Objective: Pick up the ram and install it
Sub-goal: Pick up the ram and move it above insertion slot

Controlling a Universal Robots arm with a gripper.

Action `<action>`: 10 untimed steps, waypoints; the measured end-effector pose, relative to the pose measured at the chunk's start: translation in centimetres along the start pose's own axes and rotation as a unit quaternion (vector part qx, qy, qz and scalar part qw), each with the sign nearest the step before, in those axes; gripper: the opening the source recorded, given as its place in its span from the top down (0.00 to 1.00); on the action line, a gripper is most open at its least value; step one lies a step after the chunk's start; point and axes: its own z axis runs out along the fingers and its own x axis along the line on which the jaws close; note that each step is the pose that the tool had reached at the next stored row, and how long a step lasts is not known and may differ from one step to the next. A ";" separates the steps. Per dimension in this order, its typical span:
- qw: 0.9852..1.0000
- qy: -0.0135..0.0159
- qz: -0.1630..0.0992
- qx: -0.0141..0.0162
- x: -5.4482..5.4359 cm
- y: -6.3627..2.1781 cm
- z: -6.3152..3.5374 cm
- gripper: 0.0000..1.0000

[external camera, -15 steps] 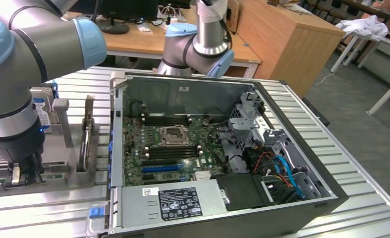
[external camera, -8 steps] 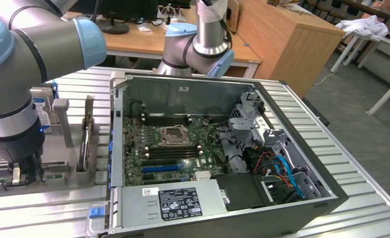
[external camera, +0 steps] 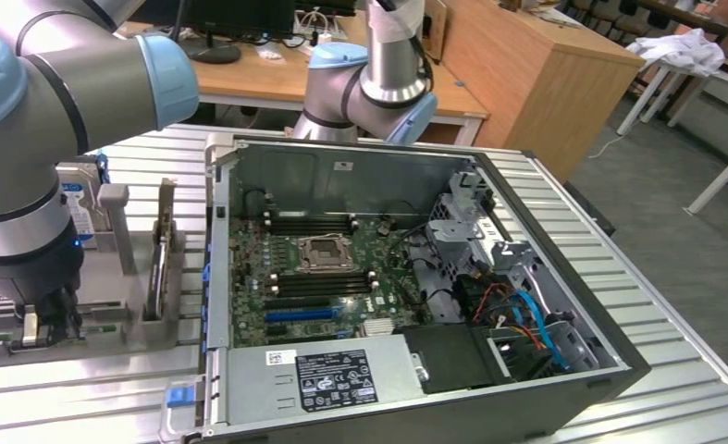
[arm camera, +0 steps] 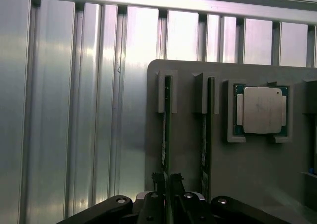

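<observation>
The ram (arm camera: pixel 167 130) is a thin green stick standing on edge in a slot of the grey holder (arm camera: pixel 188 70). My gripper (arm camera: pixel 167 194) is straight over its middle, with a dark finger (arm camera: pixel 157 183) pressed against each side of the stick, so the gripper is shut on it. A second stick (arm camera: pixel 204 135) stands in the parallel slot beside it. In the exterior view my gripper (external camera: pixel 37 338) is down at the holder (external camera: pixel 117 319), on the exterior view's left of the open computer case. The green motherboard (external camera: pixel 326 268) lies inside that case.
A silver processor chip (arm camera: pixel 261 110) sits in a recess of the holder beyond the two sticks. The case wall (external camera: pixel 215 277) rises between the holder and the motherboard. A blue-labelled drive (external camera: pixel 80 208) and a board on edge (external camera: pixel 160 259) stand in the holder. A second arm (external camera: pixel 382 74) stands behind the case.
</observation>
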 end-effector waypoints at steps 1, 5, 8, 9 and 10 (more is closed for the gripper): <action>1.000 0.000 0.000 0.000 0.0 0.00 0.00 0.81; 1.000 0.000 0.000 0.000 0.0 0.00 0.00 0.81; 1.000 0.000 0.000 0.000 0.0 0.00 0.00 0.88; 1.000 0.000 0.000 0.000 0.0 0.00 0.00 0.88; 1.000 0.000 0.000 0.000 0.0 0.00 0.00 0.88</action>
